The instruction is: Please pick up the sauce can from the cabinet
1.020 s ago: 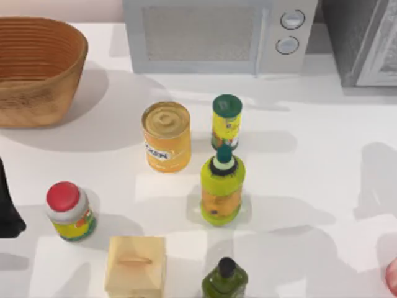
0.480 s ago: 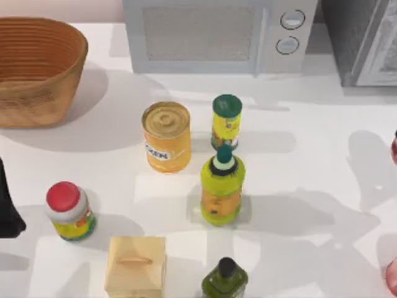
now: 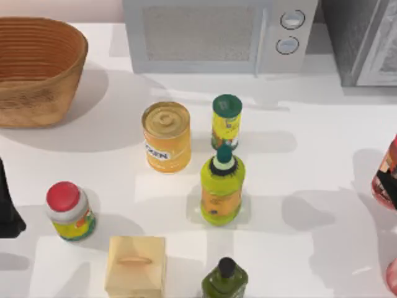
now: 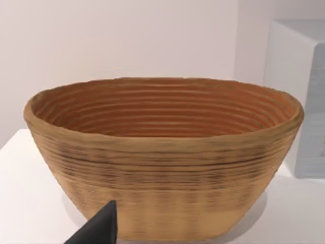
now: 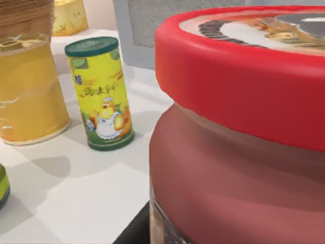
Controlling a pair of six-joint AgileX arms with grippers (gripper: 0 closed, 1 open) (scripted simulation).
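The sauce can [image 5: 238, 132] looms close in the right wrist view, showing its red-rimmed pale lid and reddish label. From above, the sauce can [image 3: 386, 169] pokes in at the table's right edge, lifted off the surface, with my right gripper [image 3: 391, 186] shut on it and mostly out of frame. The grey cabinet [image 3: 361, 38] with its white framed panel stands at the back right. My left arm [image 3: 7, 205] is parked at the table's left edge.
A white microwave [image 3: 217, 34] stands at the back, a woven basket [image 3: 37, 68] at the back left. Mid-table are a yellow tin [image 3: 166, 135], a green-capped canister [image 3: 226, 121], a green bottle [image 3: 222, 185], a red-capped jar [image 3: 69, 210], a wooden box [image 3: 135, 264] and a dark bottle [image 3: 224, 278].
The sauce can has come into the top view at the right edge, carried by my right gripper. Its shadow on the table has shifted leftward. My left arm has not moved.
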